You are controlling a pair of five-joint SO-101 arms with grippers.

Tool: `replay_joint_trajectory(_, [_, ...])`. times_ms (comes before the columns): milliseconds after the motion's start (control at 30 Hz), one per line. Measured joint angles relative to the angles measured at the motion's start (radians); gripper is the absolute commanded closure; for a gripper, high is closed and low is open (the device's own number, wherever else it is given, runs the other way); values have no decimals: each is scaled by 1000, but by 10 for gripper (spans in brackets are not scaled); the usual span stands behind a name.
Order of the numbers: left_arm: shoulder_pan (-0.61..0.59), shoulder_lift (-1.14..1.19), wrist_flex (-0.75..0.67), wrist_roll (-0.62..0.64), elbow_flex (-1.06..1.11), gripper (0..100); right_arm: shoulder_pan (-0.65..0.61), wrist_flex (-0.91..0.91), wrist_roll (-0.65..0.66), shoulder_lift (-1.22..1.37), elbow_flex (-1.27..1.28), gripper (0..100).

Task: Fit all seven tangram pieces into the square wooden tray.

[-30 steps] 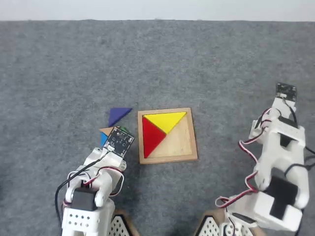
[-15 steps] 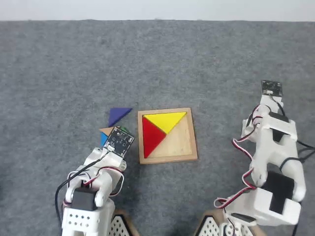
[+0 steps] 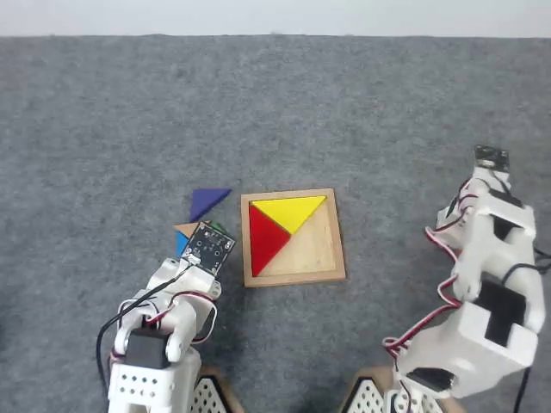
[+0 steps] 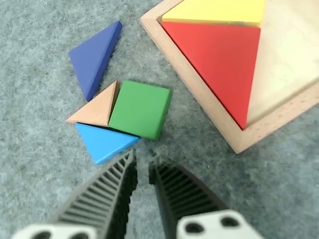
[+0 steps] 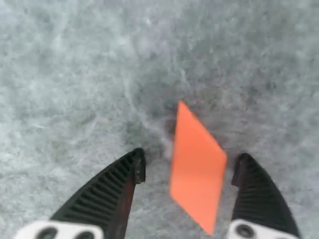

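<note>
Wooden tray [image 3: 295, 277] holds yellow triangle [image 3: 288, 211] and red triangle [image 3: 265, 237]. At its 9 o'clock cluster navy triangle [image 4: 94, 57], tan triangle [image 4: 97, 107], green square [image 4: 140, 108] and blue triangle [image 4: 104, 142], with the left gripper [image 4: 142, 169] beside them, fingers nearly pressed together, empty. Right gripper [image 5: 187, 169], spread wide, straddles the orange parallelogram [image 5: 197, 186], well apart toward 3 o'clock.

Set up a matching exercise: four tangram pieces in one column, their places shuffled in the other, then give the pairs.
Pieces
1. red triangle
2. green square
3. orange parallelogram
4. light blue triangle

Places
A. between the tips of the open right end effector
B. in the wooden tray
C. on the carpet, closest to the left end effector
D. on the carpet, between the tan triangle and the tray

Pairs: 1-B, 2-D, 3-A, 4-C
</note>
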Motion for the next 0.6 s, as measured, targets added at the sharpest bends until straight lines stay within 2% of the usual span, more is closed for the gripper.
replay_joint_trajectory(133, [0,0,0,0,0,958,61,0,-3,3,-23,924])
replay_joint_trajectory(433, [0,0,0,0,0,958,63,-2,-34,-28,-9,914])
replay_joint_trajectory(600, [0,0,0,0,0,958,-9,0,-57,-147,112,827])
